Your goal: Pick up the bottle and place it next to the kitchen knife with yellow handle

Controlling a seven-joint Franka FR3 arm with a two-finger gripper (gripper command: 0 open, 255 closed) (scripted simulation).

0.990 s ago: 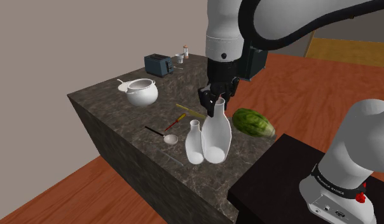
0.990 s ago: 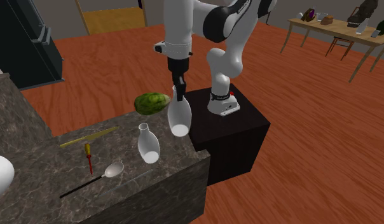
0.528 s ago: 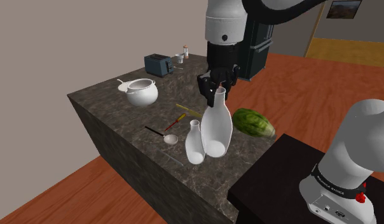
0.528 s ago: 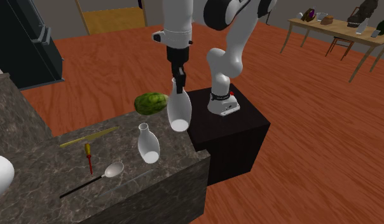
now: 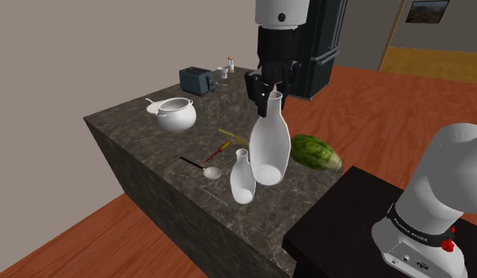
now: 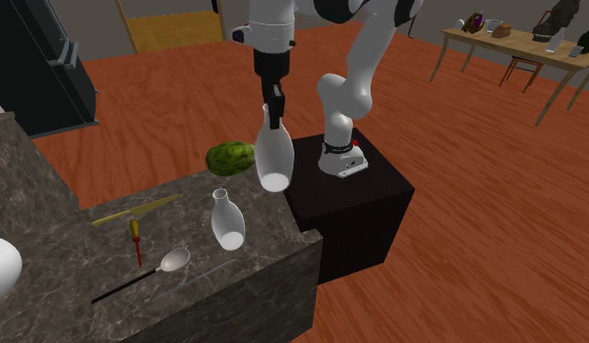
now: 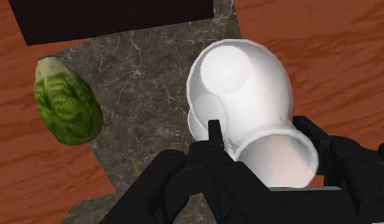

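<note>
A large white bottle [image 5: 269, 150] hangs upright above the dark marble counter [image 5: 130, 138], clear of its top. My gripper [image 5: 268, 95] is shut on the bottle's neck from above. The second exterior view has the gripper [image 6: 273, 109] and the hanging bottle [image 6: 274, 161] too. Seen from the wrist, the black fingers [image 7: 213, 137] clasp the bottle [image 7: 241, 89] at its mouth. The knife with a yellow handle [image 5: 233, 136] lies flat on the counter beyond the bottle, and appears as a yellowish strip [image 6: 137, 209] in the second exterior view.
A smaller white bottle [image 5: 242, 178] stands below and beside the held one. A watermelon [image 5: 314, 152] lies near the counter's edge. A red-handled tool [image 5: 219, 150], a spoon [image 5: 205, 167], a white pot [image 5: 176, 114] and a toaster [image 5: 196, 80] are also on the counter.
The gripper has risen straight up with the large bottle, lifting its base off the counter. The small bottle and the other things have not moved.
</note>
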